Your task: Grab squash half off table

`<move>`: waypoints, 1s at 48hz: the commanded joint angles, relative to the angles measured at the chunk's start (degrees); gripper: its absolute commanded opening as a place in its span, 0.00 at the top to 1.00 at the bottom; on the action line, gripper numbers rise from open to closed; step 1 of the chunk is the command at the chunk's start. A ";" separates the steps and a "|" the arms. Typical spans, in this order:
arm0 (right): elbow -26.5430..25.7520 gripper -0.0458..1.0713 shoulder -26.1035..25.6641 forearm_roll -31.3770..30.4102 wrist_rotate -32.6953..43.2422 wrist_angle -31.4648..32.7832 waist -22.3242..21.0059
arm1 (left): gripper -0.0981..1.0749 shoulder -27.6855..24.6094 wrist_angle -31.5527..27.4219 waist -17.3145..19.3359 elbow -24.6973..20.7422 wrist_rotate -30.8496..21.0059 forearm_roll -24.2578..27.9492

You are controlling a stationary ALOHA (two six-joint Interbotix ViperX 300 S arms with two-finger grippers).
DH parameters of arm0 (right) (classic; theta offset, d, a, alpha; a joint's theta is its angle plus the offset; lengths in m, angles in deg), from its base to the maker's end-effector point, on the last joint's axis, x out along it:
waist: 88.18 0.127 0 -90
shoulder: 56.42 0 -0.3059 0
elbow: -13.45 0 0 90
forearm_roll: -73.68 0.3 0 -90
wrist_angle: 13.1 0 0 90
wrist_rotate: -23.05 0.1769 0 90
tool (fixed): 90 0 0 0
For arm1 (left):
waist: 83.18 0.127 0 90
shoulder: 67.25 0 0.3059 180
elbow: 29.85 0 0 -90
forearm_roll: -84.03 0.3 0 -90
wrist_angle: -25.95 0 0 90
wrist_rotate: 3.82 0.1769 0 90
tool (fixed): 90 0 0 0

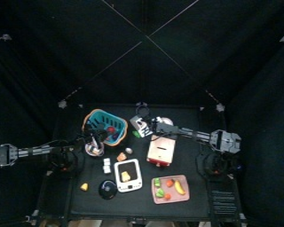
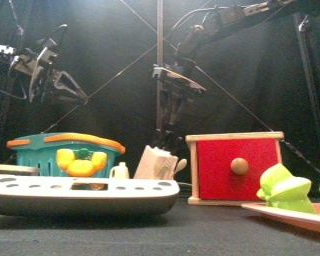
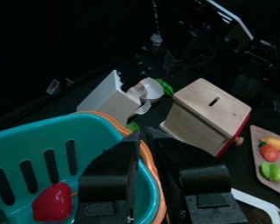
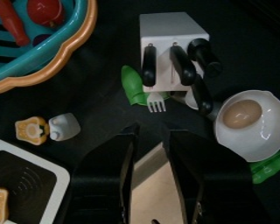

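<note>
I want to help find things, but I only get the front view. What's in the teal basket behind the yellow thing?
Observer: A red toy lies in the basket. The right wrist view looks down on it.
Operator: And what's sticking in that white holder?
Observer: Tools with black handles stand in slots in the white block.
Operator: Is anything lying next to it?
Observer: Yes, a green toy lies flat on the table, right beside the block.
</note>
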 commanded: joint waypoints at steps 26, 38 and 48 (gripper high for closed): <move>13.36 0.35 -8.96 -1.67 0.79 -21.27 15.38 | 0.37 -0.18 -21.01 -13.89 -2.55 0.26 8.88; 23.29 0.35 -12.57 -2.64 0.53 -41.92 12.39 | 0.19 -6.68 -19.69 -21.01 -3.69 -0.18 8.61; 30.32 0.35 -12.66 -6.42 0.70 -51.59 7.56 | 0.10 -11.51 -13.01 -20.48 -4.66 -0.26 8.35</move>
